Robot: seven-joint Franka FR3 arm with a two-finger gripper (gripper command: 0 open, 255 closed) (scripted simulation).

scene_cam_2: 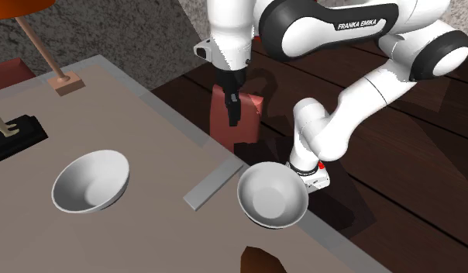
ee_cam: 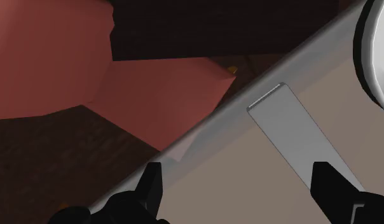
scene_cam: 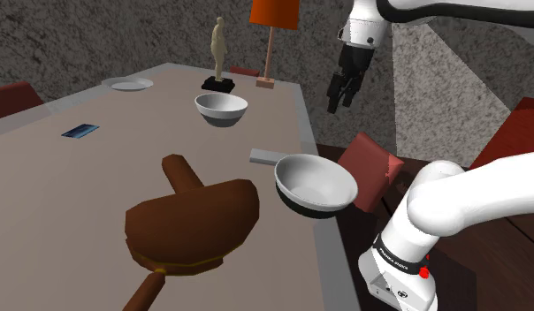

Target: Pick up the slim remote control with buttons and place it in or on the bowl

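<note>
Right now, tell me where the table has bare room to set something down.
Bare: the stretch of beige table between the flat blue card, the far white bowl and the brown rounded object. Crowded: the edge where the slim grey remote lies beside the near white bowl.

Remote control (scene_cam: pixel 263 156) (scene_cam_2: pixel 215 185) (ee_cam: pixel 292 137): slim, plain grey slab, lying flat near the counter (scene_cam: pixel 97 177) edge. One end is just beside a bowl (scene_cam: pixel 316 185) (scene_cam_2: pixel 271 194), white-grey, upright, at that edge. A second, similar bowl (scene_cam: pixel 222 109) (scene_cam_2: pixel 91 181) sits farther in.

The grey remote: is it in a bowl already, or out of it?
Out. The remote lies flat on the table by its edge, beside a white bowl, not in it.
</note>
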